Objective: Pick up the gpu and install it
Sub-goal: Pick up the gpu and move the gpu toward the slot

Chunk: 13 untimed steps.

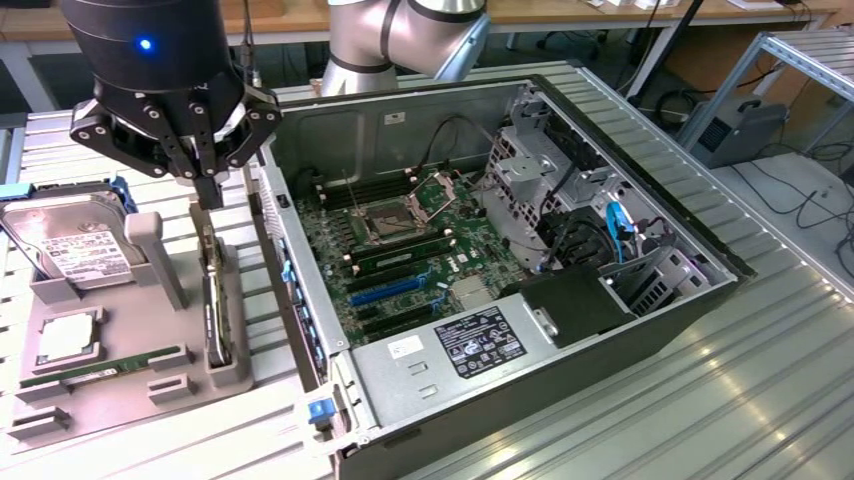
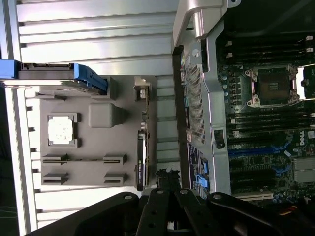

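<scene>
Grey moulded plastic tray (image 1: 134, 335) on the ribbed metal bench (image 1: 747, 400) carries the gpu (image 1: 214, 300), a thin dark expansion card. It stands on its long edge along the side of the tray nearest the open black-and-silver computer case (image 1: 400, 370).

I read this as the pick-up stage: the card sits in the tray and is not yet installed. My black gripper (image 1: 207, 192) hangs right over one end of the card, very near its upper edge. It is closed, and not pinching the card.

In the wrist view the gripper (image 2: 166, 179) shows near the card (image 2: 140, 162), a narrow dark strip with a pale silvery edge, set in the tray (image 2: 91, 142).

By my judgement, the next move calls for a square, centred hold on that thin top edge and a straight vertical lift, since the tray would likely bind a tilted card. The card looks stiff, slim and easy to twist off-axis. The green motherboard (image 1: 400, 250) lies exposed inside the case.
</scene>
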### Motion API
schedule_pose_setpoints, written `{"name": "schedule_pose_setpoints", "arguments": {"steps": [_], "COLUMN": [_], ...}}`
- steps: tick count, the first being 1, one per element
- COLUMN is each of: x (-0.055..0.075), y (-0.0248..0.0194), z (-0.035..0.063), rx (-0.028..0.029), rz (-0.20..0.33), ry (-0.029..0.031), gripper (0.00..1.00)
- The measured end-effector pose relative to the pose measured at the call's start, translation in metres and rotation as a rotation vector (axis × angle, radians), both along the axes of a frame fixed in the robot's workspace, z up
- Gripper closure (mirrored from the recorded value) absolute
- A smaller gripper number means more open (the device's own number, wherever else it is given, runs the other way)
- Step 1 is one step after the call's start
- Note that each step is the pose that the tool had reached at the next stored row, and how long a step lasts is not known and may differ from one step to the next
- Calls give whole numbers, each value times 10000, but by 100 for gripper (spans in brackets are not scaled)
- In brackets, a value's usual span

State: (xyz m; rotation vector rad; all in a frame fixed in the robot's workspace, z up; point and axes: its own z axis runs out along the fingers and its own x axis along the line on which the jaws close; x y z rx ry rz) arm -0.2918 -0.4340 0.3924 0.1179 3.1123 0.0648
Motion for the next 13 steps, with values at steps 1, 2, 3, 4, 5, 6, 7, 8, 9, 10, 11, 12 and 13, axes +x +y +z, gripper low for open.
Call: {"name": "schedule_pose_setpoints", "arguments": {"steps": [1, 2, 3, 4, 5, 6, 7, 8, 9, 10, 11, 12, 13], "x": [0, 0, 0, 0, 0, 0, 0, 0, 0, 0, 0, -4, -16], "y": [0, 0, 0, 0, 0, 0, 0, 0, 0, 0, 0, 0, 0], "z": [0, 0, 0, 0, 0, 0, 0, 0, 0, 0, -3, -12, -21], "rx": [0, 0, 0, 0, 0, 0, 0, 0, 0, -1, -1, 0, -1], "rz": [0, 0, 0, 0, 0, 0, 0, 0, 0, 0, 0, 0, -1], "ry": [0, 0, 0, 0, 0, 0, 0, 0, 0, 1, 1, 0, 0], "gripper": [89, 83, 83, 76, 70, 64, 64, 58, 58, 58, 58, 58, 58]}}
